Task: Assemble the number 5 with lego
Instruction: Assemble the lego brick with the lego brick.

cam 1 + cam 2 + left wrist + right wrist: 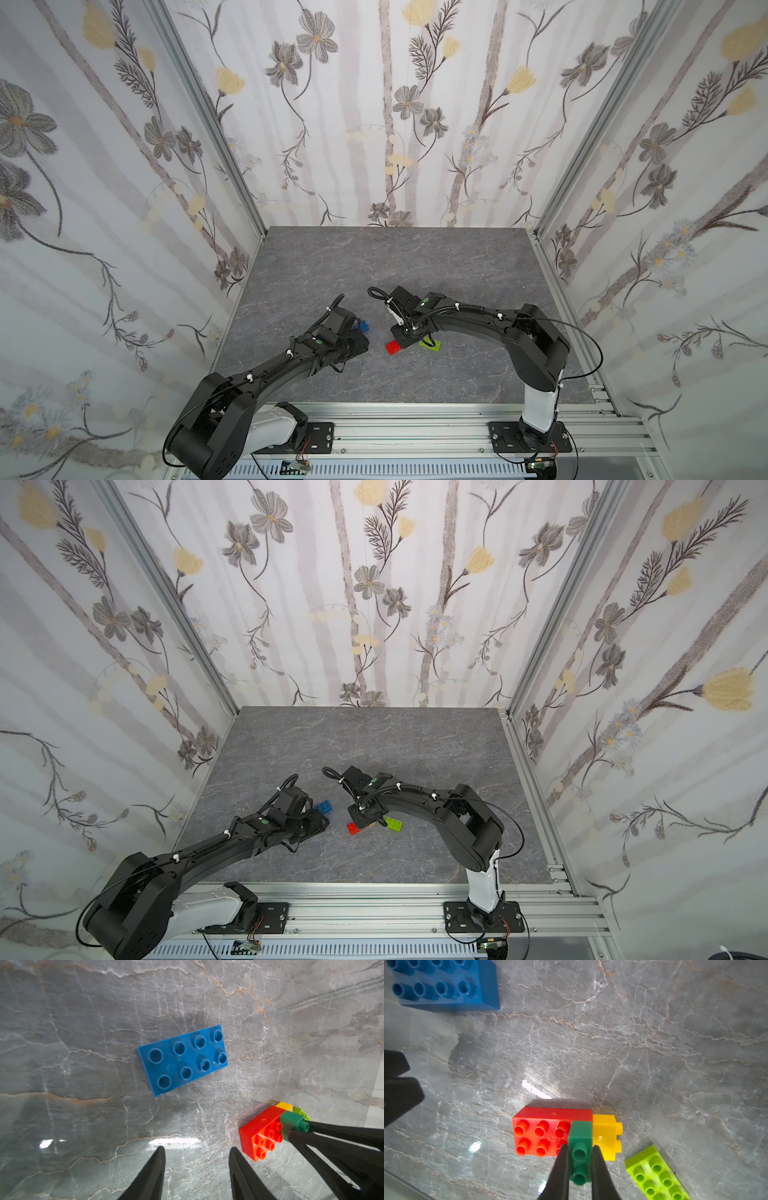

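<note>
Five lego bricks: one blue (182,1059), one red (542,1132), one dark green (580,1138), one yellow (605,1136), one lime-green (656,1174)

Grey marble-veined tabletop (374,257) between floral-papered walls (374,104), aluminium-framed.

Red (548,1126), dk-green (580,1140), yellow (605,1136) bricks apparently joined; blue (182,1059), lime (656,1174) loose.

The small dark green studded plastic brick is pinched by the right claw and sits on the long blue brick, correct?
Not quite. The right gripper does pinch the small dark green studded plastic brick, but it sits on the long red brick. The right wrist view shows the long blue brick lying apart.
</note>
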`<action>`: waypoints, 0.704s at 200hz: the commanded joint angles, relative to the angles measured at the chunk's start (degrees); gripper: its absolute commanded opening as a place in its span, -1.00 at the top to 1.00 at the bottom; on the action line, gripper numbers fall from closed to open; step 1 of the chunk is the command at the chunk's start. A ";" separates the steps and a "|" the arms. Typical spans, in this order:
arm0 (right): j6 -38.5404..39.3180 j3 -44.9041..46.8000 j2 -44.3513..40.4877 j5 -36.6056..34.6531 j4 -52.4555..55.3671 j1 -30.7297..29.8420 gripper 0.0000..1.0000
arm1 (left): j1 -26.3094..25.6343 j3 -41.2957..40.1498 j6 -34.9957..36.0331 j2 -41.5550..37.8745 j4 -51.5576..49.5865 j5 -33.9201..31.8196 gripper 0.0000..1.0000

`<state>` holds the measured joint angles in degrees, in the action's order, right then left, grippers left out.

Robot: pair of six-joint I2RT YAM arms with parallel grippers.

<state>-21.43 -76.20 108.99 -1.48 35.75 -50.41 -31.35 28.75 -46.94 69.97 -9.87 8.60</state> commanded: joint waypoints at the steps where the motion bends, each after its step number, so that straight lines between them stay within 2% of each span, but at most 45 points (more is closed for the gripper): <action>1: -1.11 0.94 -0.68 -0.34 2.14 -0.02 0.78 | -0.02 0.23 0.00 0.08 -0.32 -0.82 -0.01; 141: -2.76 5.42 3.32 -0.57 -1.49 0.03 0.87 | 0.04 0.59 0.18 1.02 -0.42 -1.39 -0.01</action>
<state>-22.11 -72.12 109.32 -1.54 29.04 -50.46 -31.35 28.84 -46.92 70.81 -9.89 8.34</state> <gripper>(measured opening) 0.152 0.506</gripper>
